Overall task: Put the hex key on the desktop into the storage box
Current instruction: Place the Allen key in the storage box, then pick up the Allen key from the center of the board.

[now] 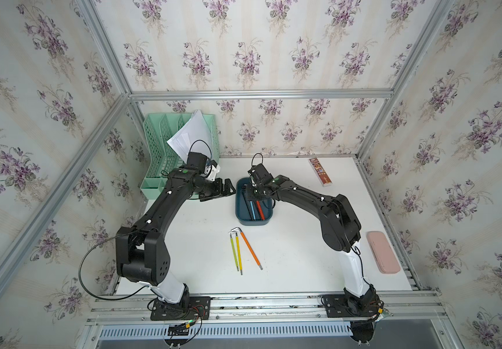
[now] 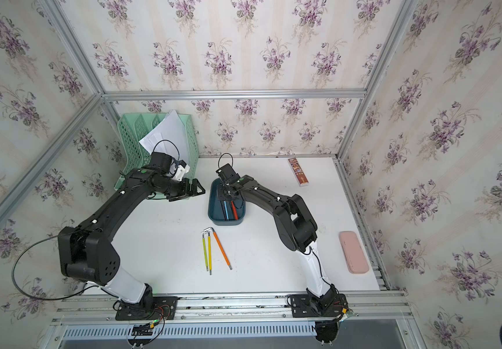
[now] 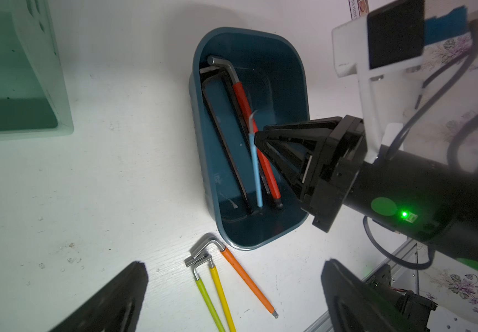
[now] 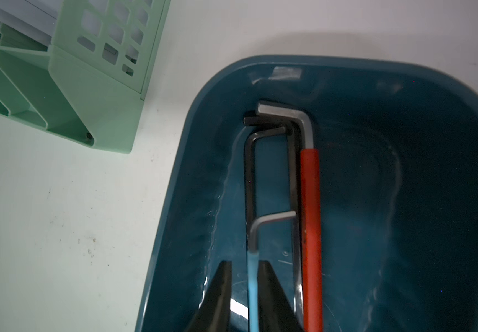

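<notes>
So the right claw (image 4: 244,262) is down inside the storage box (image 4: 174,201) with the blue hex key (image 4: 253,287) between its two fingers. There's a visible gap on one side, so the jaws are slackened off rather than pinching it. The blue one's long end reaches the box floor, but I can't tell if it's lying flat or propped up. Next to it in the box are two black hex keys (image 4: 249,178) and a red hex key (image 4: 311,230), all running lengthwise. The left claw (image 1: 224,190) hangs just beside the box on the side of the green file rack (image 1: 156,145), fingers spread wide and gripping nothing. Out on the desktop (image 1: 298,241), just in front of the box toward the arm bases, lie a green hex key (image 1: 234,252), a yellow hex key (image 1: 238,253) and an orange hex key (image 1: 251,249). Their bent ends are bunched together near the box wall, and the orange one is splayed off at an angle. A pink case (image 1: 383,252) sits well apart by the right arm.
</notes>
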You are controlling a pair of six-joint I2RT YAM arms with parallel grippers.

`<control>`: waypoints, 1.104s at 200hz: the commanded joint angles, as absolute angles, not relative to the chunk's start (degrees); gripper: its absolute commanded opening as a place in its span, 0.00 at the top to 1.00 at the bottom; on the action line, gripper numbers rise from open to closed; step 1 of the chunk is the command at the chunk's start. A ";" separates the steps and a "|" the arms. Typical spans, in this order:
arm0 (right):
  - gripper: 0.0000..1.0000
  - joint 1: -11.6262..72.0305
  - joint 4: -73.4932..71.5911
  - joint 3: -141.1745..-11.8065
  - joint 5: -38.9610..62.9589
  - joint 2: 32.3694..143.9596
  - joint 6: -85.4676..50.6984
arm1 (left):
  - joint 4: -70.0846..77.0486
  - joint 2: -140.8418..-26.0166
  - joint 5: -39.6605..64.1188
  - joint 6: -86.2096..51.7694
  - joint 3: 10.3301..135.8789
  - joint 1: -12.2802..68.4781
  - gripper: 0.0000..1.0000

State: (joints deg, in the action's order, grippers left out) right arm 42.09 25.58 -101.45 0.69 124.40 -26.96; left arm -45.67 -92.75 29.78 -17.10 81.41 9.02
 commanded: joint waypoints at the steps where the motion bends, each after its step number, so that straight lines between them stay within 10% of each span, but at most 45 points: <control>1: 0.69 42.08 25.96 -101.77 0.84 124.12 -26.19 | -45.88 -92.90 29.98 -17.05 81.54 8.99 0.01; 87: 0.39 42.10 22.40 -92.39 -3.25 113.40 -25.44 | -46.02 -92.84 29.27 -16.92 81.54 9.02 0.01; 221: 0.39 54.01 20.93 -66.42 -4.60 94.96 -20.87 | -44.72 -91.50 26.96 -17.02 80.84 8.89 0.01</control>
